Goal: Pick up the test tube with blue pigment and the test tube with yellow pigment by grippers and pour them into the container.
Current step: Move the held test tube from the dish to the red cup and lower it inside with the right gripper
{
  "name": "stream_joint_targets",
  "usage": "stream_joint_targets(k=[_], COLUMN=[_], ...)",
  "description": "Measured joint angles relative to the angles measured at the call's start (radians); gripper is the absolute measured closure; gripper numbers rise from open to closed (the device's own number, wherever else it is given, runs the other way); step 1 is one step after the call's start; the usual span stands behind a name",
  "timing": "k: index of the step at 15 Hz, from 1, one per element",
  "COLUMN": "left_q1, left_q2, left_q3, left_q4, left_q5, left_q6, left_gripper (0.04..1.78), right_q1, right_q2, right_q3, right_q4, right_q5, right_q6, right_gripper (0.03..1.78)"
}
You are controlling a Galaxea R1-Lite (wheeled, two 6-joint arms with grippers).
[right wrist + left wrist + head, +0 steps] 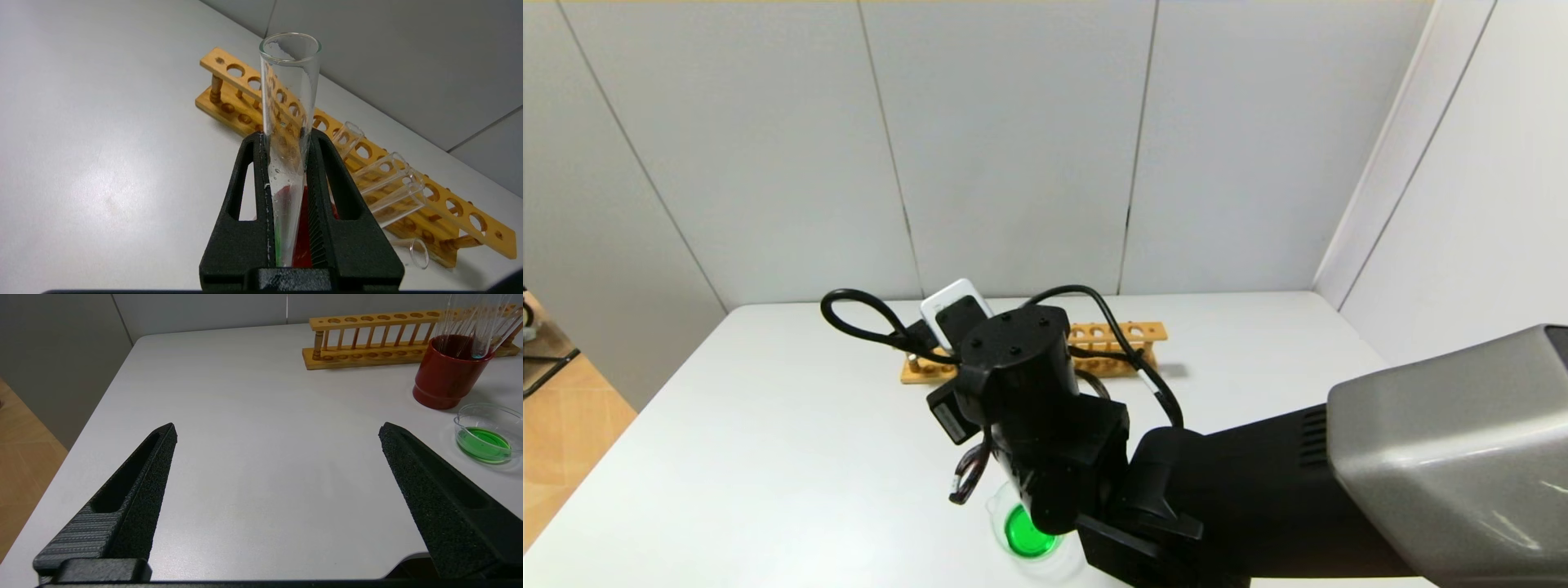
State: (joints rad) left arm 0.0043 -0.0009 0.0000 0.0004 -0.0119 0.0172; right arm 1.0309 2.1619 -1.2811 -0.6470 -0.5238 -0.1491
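Observation:
My right gripper is shut on a clear test tube with droplets inside and no column of liquid showing. Its open mouth sticks out past the fingertips toward the rack. The container is a low clear beaker holding green liquid, and it also shows in the head view just below my right arm. Several clear tubes lean in a red cup; one shows a teal tint at the cup's rim. No yellow liquid is in view. My left gripper is open and empty over bare table.
A wooden tube rack stands empty behind the cup, also in the head view and the right wrist view. The table's left edge is near my left gripper. My right arm hides the cup in the head view.

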Motion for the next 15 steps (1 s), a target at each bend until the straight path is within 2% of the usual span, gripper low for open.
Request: stream_joint_targets(k=[4,13,15], left_q1=[0.0,0.0,0.0], left_q2=[0.0,0.0,0.0], left_q3=[0.0,0.0,0.0], left_q4=[0.0,0.0,0.0], left_q5=[0.0,0.0,0.0], left_q6=[0.0,0.001,0.001], left_gripper=[0.07,0.07,0.07], right_q1=[-0.028,-0.05,-0.05], right_q2=[0.008,0.04,0.049], right_q3=[-0.072,-0.053,-0.025], right_q4=[0.0,-0.011,-0.062], right_q5=[0.044,0.053,0.062], right_q6=[0.0,0.013,0.01], right_gripper=[1.49,1.49,1.49])
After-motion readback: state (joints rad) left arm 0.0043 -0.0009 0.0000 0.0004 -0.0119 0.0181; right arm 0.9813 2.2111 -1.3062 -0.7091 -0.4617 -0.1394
